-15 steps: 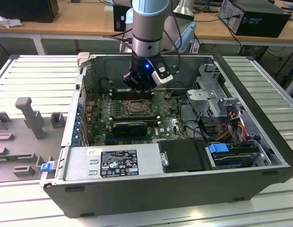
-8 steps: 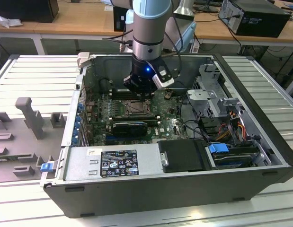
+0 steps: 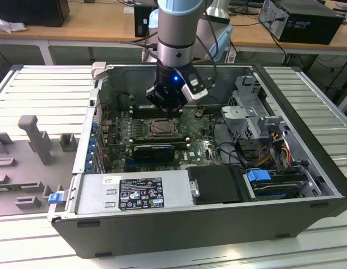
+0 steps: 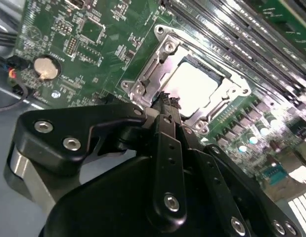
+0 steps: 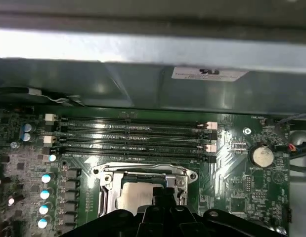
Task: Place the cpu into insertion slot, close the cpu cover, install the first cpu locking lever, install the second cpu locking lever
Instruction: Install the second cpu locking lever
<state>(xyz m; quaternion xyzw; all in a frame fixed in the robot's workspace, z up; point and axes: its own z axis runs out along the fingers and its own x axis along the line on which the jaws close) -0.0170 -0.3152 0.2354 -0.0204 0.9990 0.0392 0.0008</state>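
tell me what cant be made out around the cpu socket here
- Near edge of the cpu cover: hidden behind the gripper in both wrist views.
- Locking levers: latched or not, too fine to tell in any view.
- Socket in the exterior view: too small to show the cpu.
- Fingers' grip: blocked by the gripper body.

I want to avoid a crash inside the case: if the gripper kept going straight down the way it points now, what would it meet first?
Most likely the cpu cover, at its near edge: the gripper points at the socket, where the cpu already sits in the frame. The gap between tips and metal is hard to judge.
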